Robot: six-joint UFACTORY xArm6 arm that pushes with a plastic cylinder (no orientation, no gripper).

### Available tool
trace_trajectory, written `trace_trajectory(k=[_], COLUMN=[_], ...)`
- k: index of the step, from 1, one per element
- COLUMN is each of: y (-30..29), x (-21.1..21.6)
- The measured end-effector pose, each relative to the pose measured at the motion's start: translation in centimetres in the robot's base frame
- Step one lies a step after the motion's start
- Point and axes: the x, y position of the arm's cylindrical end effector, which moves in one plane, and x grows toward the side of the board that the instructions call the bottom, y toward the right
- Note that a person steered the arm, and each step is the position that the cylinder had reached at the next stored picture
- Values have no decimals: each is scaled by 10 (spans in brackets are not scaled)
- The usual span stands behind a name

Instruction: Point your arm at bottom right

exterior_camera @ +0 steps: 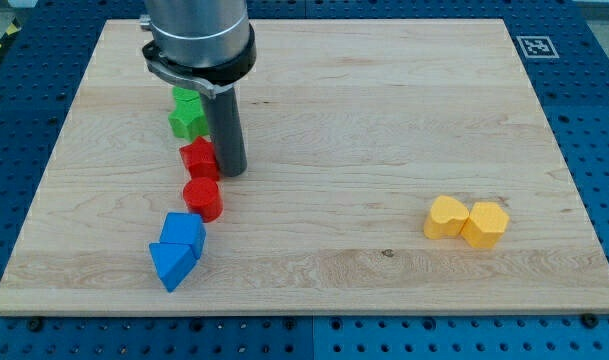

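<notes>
My tip (230, 172) rests on the wooden board (384, 130) in its left half, just right of a red star-like block (198, 157). The rod rises to the grey arm body (199, 35) at the view's top. A green star-like block (188, 114) lies just left of the rod, partly hidden by the arm. A red cylinder (202, 198) lies below the red star. Two blue blocks lie lower left, touching: one (183, 232) above and one (172, 263) below. Two yellow blocks sit side by side at the lower right: the left one (446, 217) and the right one (485, 224).
A black-and-white marker tag (536, 46) sits at the board's top right corner. Blue perforated table (599, 120) surrounds the board on all sides.
</notes>
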Motion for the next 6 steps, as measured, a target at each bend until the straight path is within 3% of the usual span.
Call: trace_trajectory(k=[2,4,6], y=[44,73,213], x=[9,70,120])
